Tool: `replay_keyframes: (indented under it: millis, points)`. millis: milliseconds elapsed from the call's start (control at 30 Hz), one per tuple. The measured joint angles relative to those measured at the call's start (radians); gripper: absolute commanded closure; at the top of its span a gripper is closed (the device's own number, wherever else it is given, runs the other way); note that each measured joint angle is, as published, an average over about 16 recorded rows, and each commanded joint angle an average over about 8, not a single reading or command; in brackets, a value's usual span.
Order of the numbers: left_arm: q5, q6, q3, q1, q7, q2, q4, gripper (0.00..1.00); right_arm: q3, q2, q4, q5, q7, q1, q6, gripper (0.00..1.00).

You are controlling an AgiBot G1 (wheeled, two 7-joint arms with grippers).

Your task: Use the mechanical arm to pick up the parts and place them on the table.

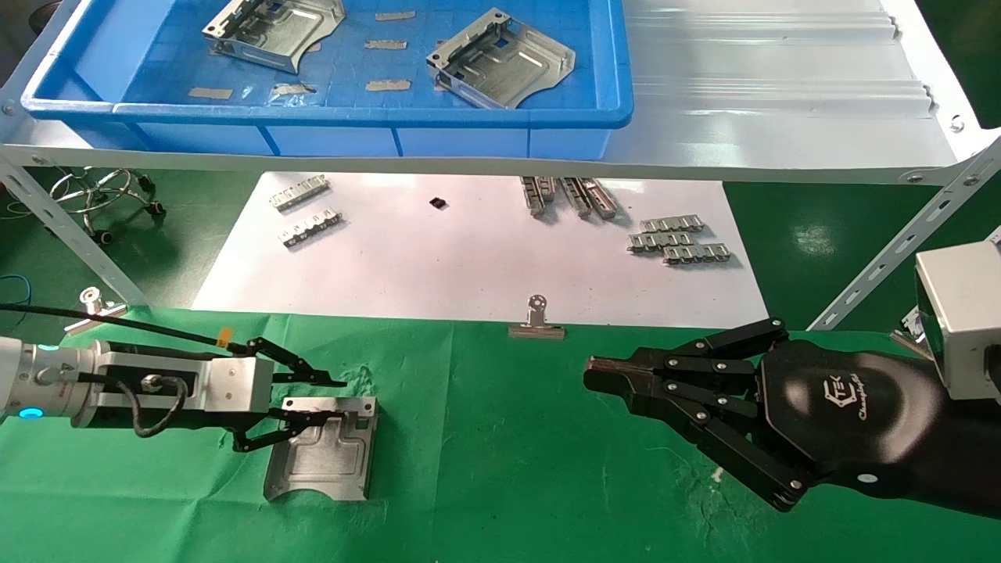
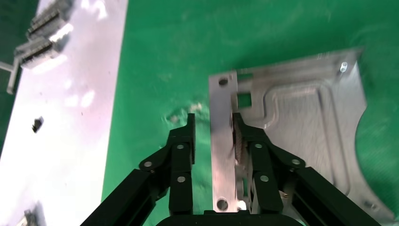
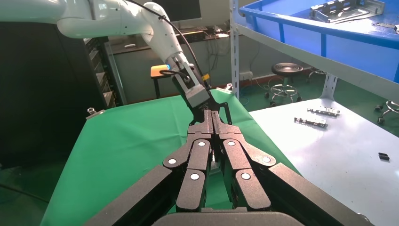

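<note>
While spread around one part's (image 1: pixel 322 457) upturned edge, left claw (image 1: pixel 305 407) over wrinkled green table (image 1: pixel 500 485); right claw (image 1: pixel 598 377) pressed together.

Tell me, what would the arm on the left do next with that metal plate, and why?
Probably draw the left tool straight back off the part. The plate already lies flat on the green table, and the fingers stand open astride its upturned edge without pinching it. The right tool hovers shut nearby, holding nothing.

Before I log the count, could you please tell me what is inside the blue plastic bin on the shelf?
The blue plastic bin holds two silver stamped metal plates and several small strips. Its near wall hides part of the floor.
</note>
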Motion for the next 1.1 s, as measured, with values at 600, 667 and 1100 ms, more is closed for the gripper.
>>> replay_keyframes:
  millis: [600, 667, 1100]
  points:
    - [-0.105, 0.181, -0.069, 0.019, -0.202, -0.062, -0.075, 0.0, 0.0, 0.0, 0.0, 0.0, 0.0, 0.0, 0.0, 0.0]
    - [-0.116, 0.18, -0.087, 0.035, -0.228, -0.069, -0.097, 0.0, 0.0, 0.0, 0.0, 0.0, 0.0, 0.0, 0.0, 0.0]
    - [-0.192, 0.164, -0.227, 0.158, -0.389, -0.115, -0.278, 0.0, 0.0, 0.0, 0.0, 0.0, 0.0, 0.0, 0.0, 0.0]
